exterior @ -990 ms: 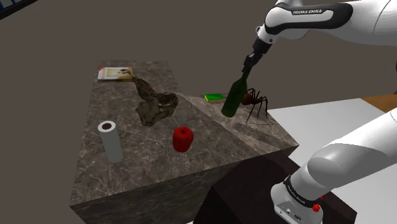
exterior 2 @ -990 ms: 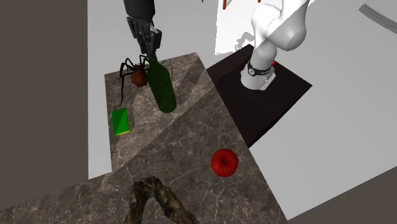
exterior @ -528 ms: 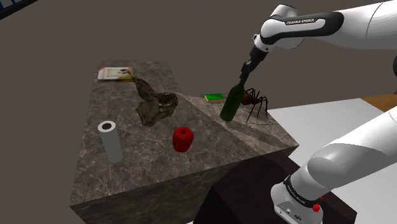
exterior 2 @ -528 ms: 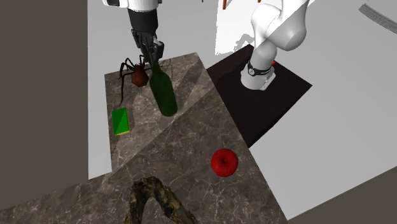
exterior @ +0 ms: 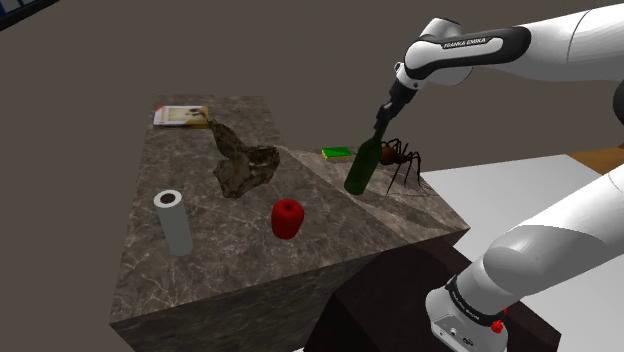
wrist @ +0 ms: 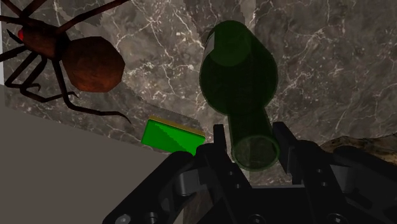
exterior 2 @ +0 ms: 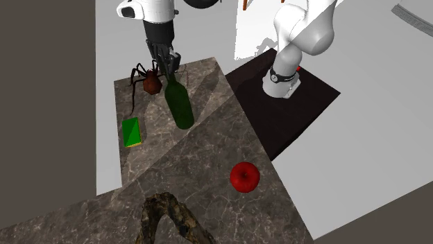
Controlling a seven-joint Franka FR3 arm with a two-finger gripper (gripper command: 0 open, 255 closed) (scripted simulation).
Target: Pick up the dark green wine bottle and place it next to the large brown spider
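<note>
hand (wrist: 251, 147) is clamped on the very top of the dark green wine bottle (exterior: 362, 168), fingers snug against the neck. bottle's centre-right in the shoulder view, tilted, base looks down on the desk (exterior: 330, 215), just beside the brown spider (exterior: 400, 158). i'd stand it flat before letting go, then lift straight up. spider legs and a small green book (exterior: 338, 153) crowd it; red apple (exterior: 287, 218) sits well apart, lower left.
</note>
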